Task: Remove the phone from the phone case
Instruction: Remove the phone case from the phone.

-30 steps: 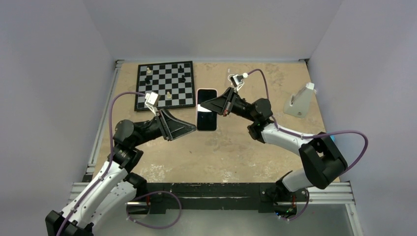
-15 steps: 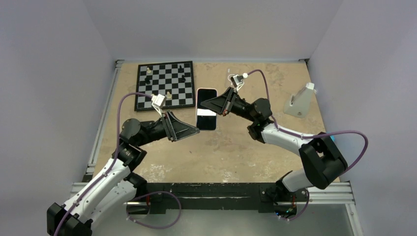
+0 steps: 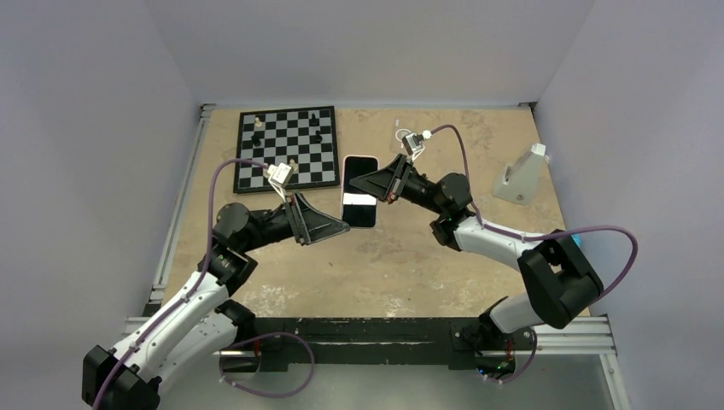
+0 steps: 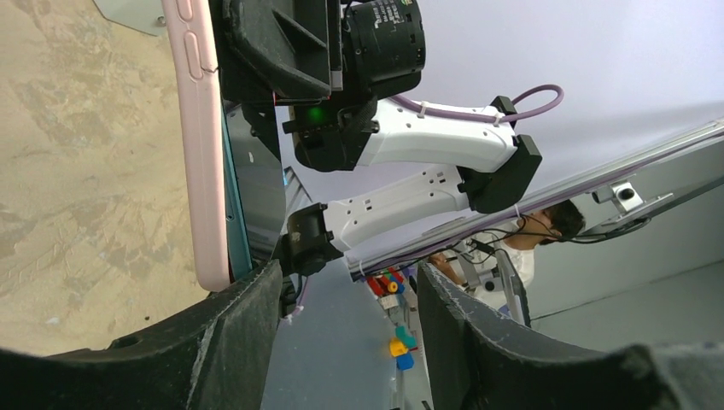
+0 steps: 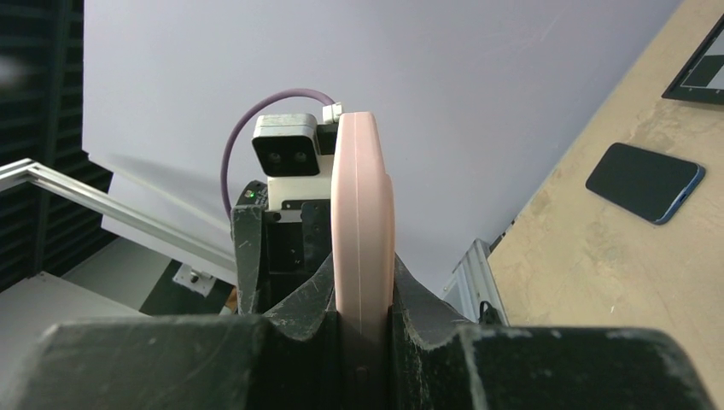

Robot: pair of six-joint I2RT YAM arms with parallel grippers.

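The phone [image 3: 359, 190] hangs in the air over the middle of the table, black screen up, with a pink rim. My right gripper [image 3: 353, 181] is shut on its long edge. In the right wrist view the pink edge [image 5: 363, 213] is pinched tight between both jaws. My left gripper [image 3: 344, 226] stands open at the phone's near left corner, nothing between its fingers. In the left wrist view the pink edge [image 4: 198, 145] ends just above my left finger [image 4: 230, 342]. The pink rim is the phone case around the phone.
A chessboard [image 3: 286, 147] with a few pieces lies at the back left. A grey stand [image 3: 519, 178] sits at the right. A second dark phone with a blue rim [image 5: 646, 181] lies flat on the table. Walls close in the table on three sides.
My left arm has shifted a little to the right toward the phone's near corner, and its jaws have widened slightly. The right gripper and the phone have barely moved.
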